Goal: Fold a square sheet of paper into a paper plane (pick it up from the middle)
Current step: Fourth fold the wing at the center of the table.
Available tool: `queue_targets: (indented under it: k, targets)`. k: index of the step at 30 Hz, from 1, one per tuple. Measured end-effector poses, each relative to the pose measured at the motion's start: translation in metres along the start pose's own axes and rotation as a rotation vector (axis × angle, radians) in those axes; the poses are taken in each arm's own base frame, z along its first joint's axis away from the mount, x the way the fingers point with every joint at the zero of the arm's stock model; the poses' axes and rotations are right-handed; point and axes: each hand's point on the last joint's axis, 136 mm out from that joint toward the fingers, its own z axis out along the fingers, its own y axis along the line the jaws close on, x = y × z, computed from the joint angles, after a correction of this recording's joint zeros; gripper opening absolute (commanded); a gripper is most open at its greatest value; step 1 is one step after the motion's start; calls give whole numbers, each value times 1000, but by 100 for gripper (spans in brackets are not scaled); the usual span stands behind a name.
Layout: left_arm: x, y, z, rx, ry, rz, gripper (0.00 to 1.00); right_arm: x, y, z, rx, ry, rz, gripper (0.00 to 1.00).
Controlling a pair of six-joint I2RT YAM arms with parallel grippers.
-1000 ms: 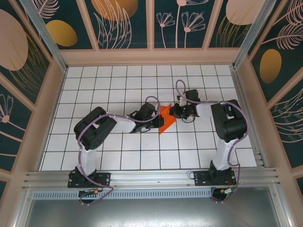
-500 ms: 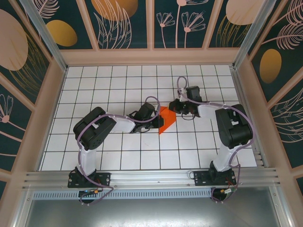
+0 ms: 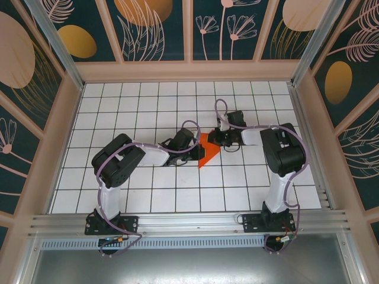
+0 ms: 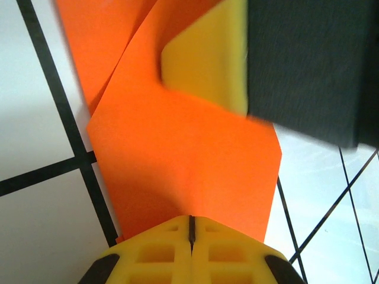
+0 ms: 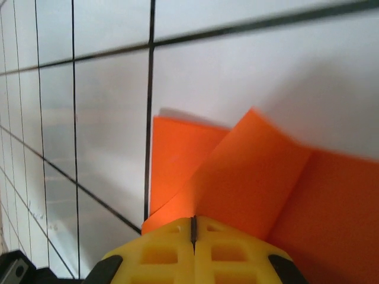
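Pressed down, apparently, under left tool (image 4: 190, 222) and right tool (image 5: 193, 223) alike: thin, limp, easily creased square sheet of paper (image 3: 207, 152); hold near folded edges.

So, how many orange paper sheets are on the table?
1. The square sheet of paper, partly folded, sits between the left gripper and right gripper, both shut and pressing on it.

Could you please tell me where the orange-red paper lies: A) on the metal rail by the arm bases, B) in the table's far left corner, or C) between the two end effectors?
C: the thin orange-red folded sheet of paper sits with the left end effector at its left edge and the right end effector at its upper right.
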Motion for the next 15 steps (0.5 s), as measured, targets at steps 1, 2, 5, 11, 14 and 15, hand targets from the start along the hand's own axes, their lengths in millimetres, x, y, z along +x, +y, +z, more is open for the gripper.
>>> queue_targets:
  k: [1, 2, 5, 11, 14, 15]
  targets:
    - [0, 0, 0, 1, 1, 0, 0, -8, -4, -2, 8, -18, 7, 0]
    - [0, 0, 0, 0, 0, 0, 0, -18, -11, -5, 19, -45, 14, 0]
    - [0, 0, 0, 1, 1, 0, 0, -47, -32, -13, 57, -118, 41, 0]
    - [0, 0, 0, 1, 4, -1, 0, -77, -47, -30, 95, -199, 57, 0]
    - [0, 0, 0, -1, 6, -2, 0, -71, -31, -39, 78, -207, 32, 0]
    - [0, 0, 0, -3, 7, -2, 0, -67, -22, -43, 68, -208, 18, 0]
